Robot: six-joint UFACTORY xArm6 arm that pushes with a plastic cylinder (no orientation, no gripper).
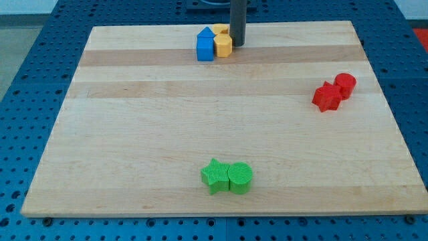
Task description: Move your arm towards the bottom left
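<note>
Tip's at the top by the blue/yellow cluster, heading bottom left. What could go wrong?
1. My tip sits against the yellow blocks, which touch the blue block; a straight bottom-left sweep would likely shove all of them.
2. Steering too far down risks clipping the green star and green cylinder.

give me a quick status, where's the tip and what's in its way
My tip at view's top, touching yellow block. Blue block beside it. Green pair toward bottom.

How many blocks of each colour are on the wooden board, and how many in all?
Blue: 2, a cube and a smaller block behind it.
Yellow: 2, a hexagon and another block behind.
Red: 2, a star and a cylinder.
Green: 2, a star and a cylinder.
Total: 8 blocks.
</note>
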